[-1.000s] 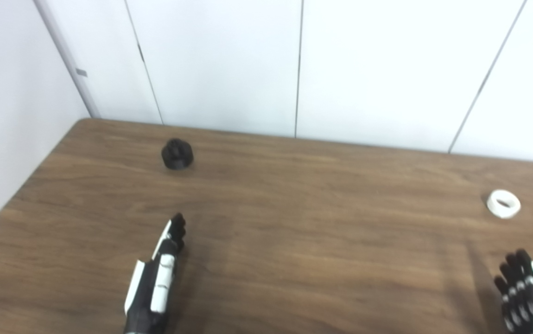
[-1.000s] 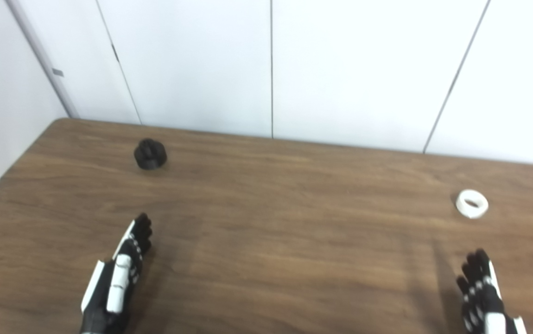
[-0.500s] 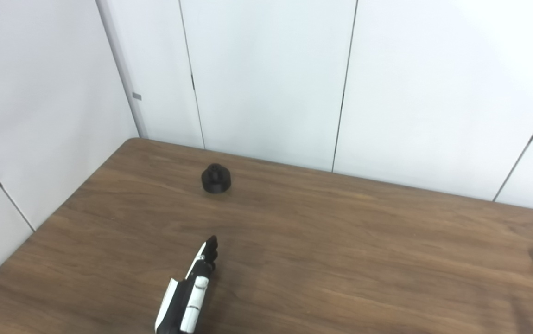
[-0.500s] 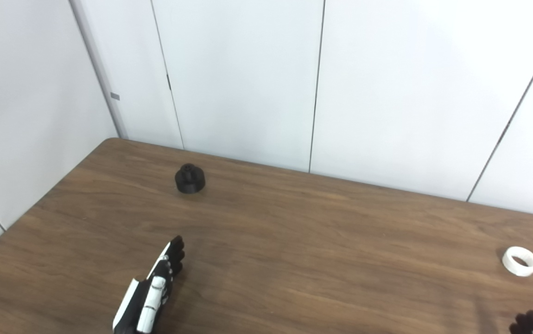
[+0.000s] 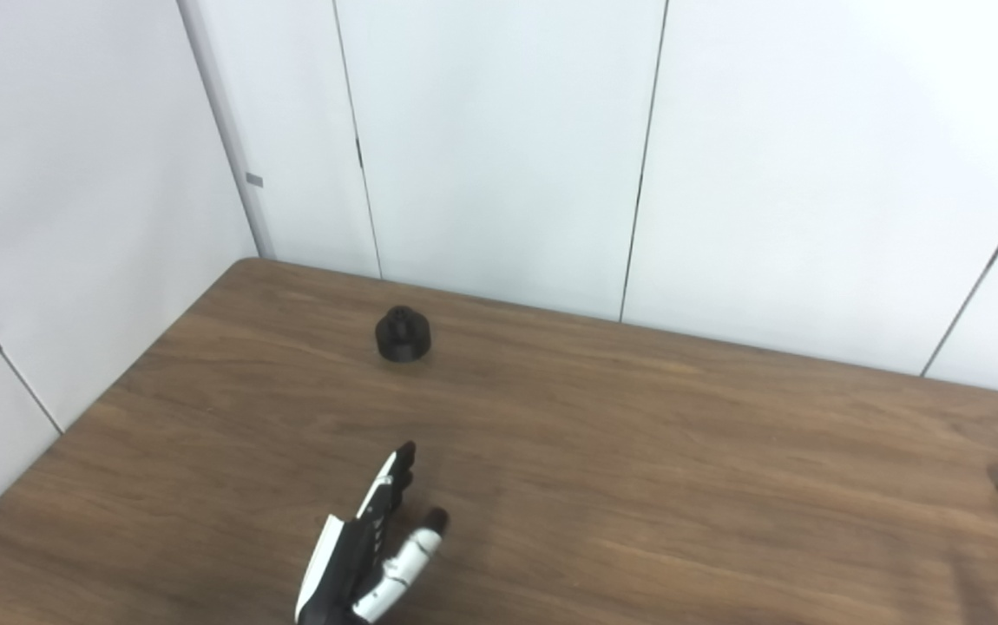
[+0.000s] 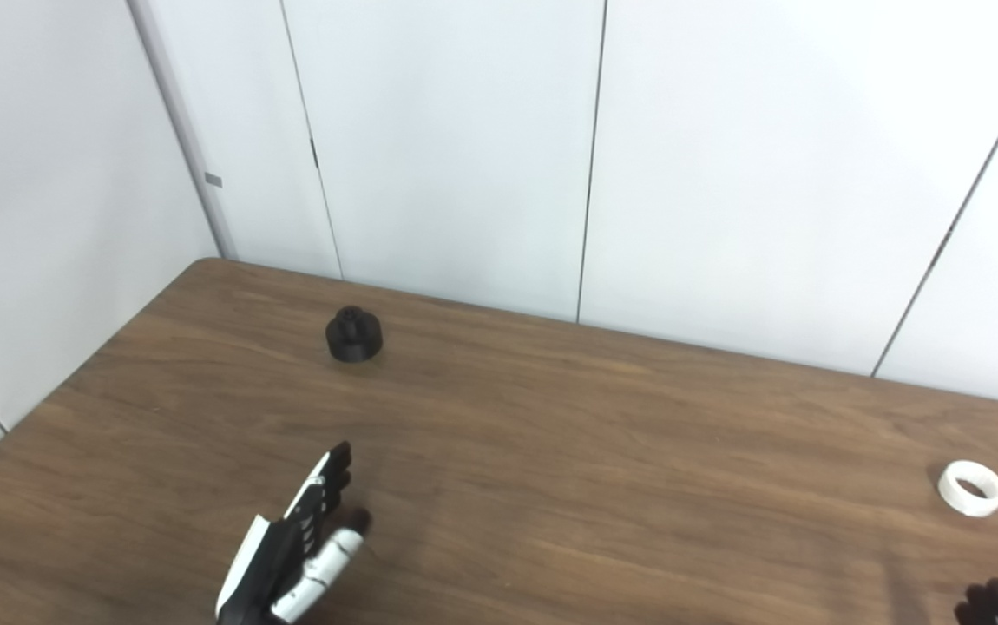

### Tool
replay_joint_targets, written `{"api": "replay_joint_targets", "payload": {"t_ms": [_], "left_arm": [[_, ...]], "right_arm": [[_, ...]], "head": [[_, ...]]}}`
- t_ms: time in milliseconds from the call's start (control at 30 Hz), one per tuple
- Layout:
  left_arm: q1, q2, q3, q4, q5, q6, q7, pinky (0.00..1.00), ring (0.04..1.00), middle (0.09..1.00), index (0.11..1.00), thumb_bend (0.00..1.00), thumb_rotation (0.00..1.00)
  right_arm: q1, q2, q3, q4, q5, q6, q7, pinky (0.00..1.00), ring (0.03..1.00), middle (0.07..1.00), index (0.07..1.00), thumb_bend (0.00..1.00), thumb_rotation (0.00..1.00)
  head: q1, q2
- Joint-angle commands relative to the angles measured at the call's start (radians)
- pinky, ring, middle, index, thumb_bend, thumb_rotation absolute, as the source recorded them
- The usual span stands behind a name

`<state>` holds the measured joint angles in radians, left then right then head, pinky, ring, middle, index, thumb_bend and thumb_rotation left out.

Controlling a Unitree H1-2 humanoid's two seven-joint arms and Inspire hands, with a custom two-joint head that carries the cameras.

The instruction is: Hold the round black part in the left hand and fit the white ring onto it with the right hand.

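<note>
Nearest to us, the left robot hand [image 6: 295, 555] enters from the bottom edge and hovers low over the table [image 6: 603, 451], empty, its fingers [image 6: 325, 482] extended and the thumb splayed to one side. At the lower right corner only the dark tips of the right robot hand [image 6: 989, 603] are visible; it is open. Somewhat farther, near the right edge, the white ring [image 6: 972, 488] lies flat on the wood, just ahead of that robot hand and apart from it. Farthest, toward the rear left corner and near the wall panels [image 6: 464, 148], the round black part [image 6: 353, 333] stands upright, its narrower boss uppermost, well apart from the left robot hand.

We judge the step in hand to be the opening reach: neither part is yet held. The next move calls for carrying the left robot hand forward to the black part and closing around its broad base, leaving the boss exposed for the ring.
</note>
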<state>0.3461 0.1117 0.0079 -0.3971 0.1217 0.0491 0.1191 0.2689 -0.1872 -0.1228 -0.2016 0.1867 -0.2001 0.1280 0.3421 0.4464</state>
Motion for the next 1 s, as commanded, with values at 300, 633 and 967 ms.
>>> {"api": "replay_joint_targets", "payload": {"t_ms": [300,633,967], "left_arm": [[-0.273,0.063,0.070,-0.040,0.307,0.158,0.025,0.92,0.919,0.904,0.910,0.81,0.28],[-0.450,0.166,0.089,0.036,0.422,0.311,-0.054,0.89,0.938,0.934,0.915,0.89,0.33],[-0.569,0.243,0.058,0.231,0.566,0.300,0.008,1.00,0.960,0.916,0.881,0.89,0.38]], "right_arm": [[0.020,0.010,-0.002,0.033,-0.005,0.000,-0.004,1.00,1.000,0.989,0.989,0.51,1.00],[0.030,0.019,0.000,0.014,-0.017,0.011,-0.011,1.00,1.000,0.979,0.979,0.49,1.00],[0.042,0.024,0.000,0.002,-0.022,0.008,-0.014,1.00,0.999,0.972,0.977,0.46,1.00]], "head": [[-0.008,0.011],[-0.013,0.023],[-0.020,0.033]]}}
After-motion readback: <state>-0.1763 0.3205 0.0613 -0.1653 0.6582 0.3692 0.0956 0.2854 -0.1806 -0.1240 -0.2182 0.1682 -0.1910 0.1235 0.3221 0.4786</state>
